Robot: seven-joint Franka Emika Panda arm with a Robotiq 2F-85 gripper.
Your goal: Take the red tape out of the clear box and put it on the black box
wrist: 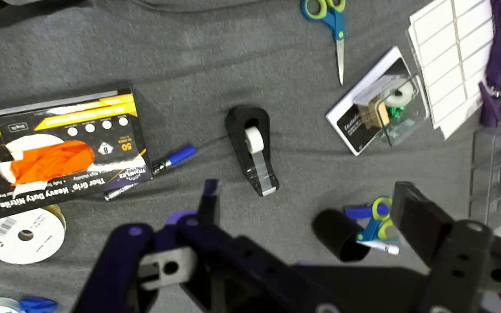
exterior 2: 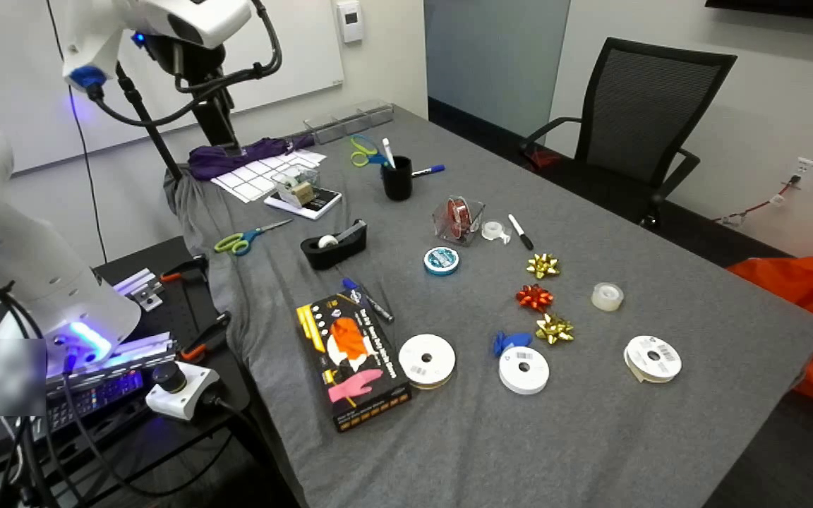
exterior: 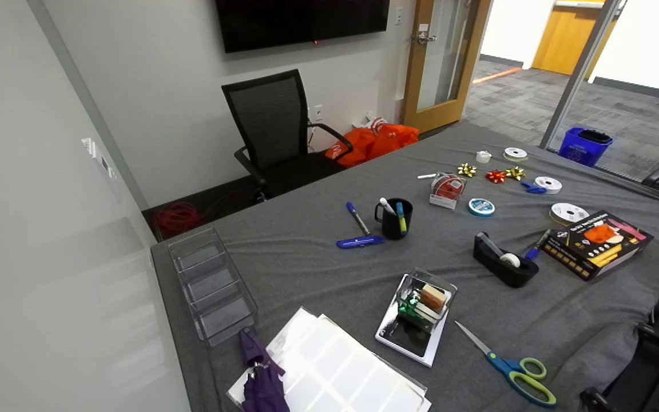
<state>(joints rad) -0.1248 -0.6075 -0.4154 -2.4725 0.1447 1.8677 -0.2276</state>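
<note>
The red tape (exterior: 449, 187) is a red ring standing upright inside the small clear box (exterior: 443, 202). In an exterior view the red tape (exterior 2: 459, 216) and the clear box's transparent wall (exterior 2: 476, 214) also show. Both are out of view in the wrist view. The black box (exterior: 598, 243) lies flat with an orange glove picture on top. It also shows in an exterior view (exterior 2: 353, 360) and at the left of the wrist view (wrist: 59, 152). My gripper (wrist: 308, 188) is open and empty, high above the table, apart from all these things. In an exterior view the gripper (exterior 2: 223, 130) hangs over the table.
A black tape dispenser (wrist: 252, 148) and a black cup (exterior: 396, 220) with pens stand mid-table. A blue tin (exterior 2: 442, 261) and a clear tape roll (exterior 2: 492, 231) lie near the clear box. A white ribbon spool (exterior 2: 427, 360) and a marker (exterior 2: 378, 307) touch or adjoin the black box.
</note>
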